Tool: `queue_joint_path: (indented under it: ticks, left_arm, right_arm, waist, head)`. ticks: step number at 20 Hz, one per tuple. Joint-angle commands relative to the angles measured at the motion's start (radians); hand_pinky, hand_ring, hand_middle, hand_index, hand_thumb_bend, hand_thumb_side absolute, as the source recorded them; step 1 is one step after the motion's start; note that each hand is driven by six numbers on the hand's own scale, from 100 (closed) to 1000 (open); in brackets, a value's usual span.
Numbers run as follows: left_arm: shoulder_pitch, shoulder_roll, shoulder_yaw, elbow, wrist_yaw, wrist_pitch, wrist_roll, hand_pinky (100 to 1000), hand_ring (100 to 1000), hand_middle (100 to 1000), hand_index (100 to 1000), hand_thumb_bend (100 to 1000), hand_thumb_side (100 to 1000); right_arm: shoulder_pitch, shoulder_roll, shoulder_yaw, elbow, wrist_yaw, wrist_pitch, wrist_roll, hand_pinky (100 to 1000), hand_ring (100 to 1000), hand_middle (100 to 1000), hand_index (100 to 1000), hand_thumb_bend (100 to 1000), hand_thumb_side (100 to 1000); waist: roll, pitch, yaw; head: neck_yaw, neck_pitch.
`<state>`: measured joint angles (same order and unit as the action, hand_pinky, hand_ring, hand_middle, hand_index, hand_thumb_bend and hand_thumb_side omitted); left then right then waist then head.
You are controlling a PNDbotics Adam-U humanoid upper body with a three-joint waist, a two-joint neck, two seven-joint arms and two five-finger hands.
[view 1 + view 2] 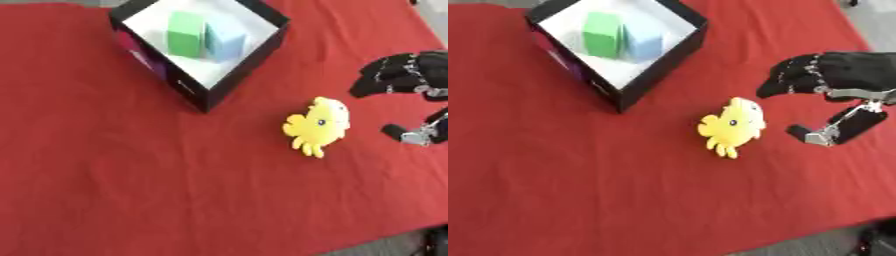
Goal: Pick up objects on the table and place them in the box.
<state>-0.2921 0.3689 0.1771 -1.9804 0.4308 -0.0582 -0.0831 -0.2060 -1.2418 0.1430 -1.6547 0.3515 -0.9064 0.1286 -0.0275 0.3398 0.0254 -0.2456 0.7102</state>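
On the table (105, 175), draped in a red cloth, we list the following, each placed relative to the box.

Box (229, 75): black outer walls, white interior, open top, turned so one corner points toward the near edge. It sits toward the far side of the table. We see purple and white markings on its left outer wall but cannot read them.

Green block (185, 34): inside the box, upright, against the left part of the white floor.

Blue block (226, 41): inside the box, just beside the green block on its right, the two appearing to touch.

Yellow plush toy (318, 125): outside the box, lying on the red cloth to the box's near right, apart from its walls. It has a rounded body, a small dark eye and stubby limbs pointing toward the near edge.

Right hand (833, 87): black with silver joints, entering from the right edge, farther right of the box than the toy. We note its fingers (785, 82) spread and bent downward, with the thumb (824, 132) set apart below them; the toy lies just left of this opening, and we see a strip of red cloth between toy and hand. It holds nothing.
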Motion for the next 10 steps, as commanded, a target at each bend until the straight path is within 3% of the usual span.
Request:
queue_joint_path:
  ticks: [1,10]
  left_arm:
    - [-0.016,0.013,0.0,-0.02,-0.002,0.005,0.0,810,704,707,782,102,701]
    - [-0.028,0.01,-0.006,-0.02,0.001,0.011,-0.004,809,704,704,778,101,700]
  right_arm:
    - [-0.031,-0.013,-0.009,0.007,-0.109,-0.001,0.12,881,846,841,969,111,533]
    - [-0.127,0.047,-0.017,0.08,-0.373,-0.001,0.502,899,877,864,988,192,469]
  waist:
    - [-0.008,-0.022,0.004]
    - [-0.009,-0.017,0.022]
  head:
    - [-0.01,0.003]
    - [-0.02,0.01]
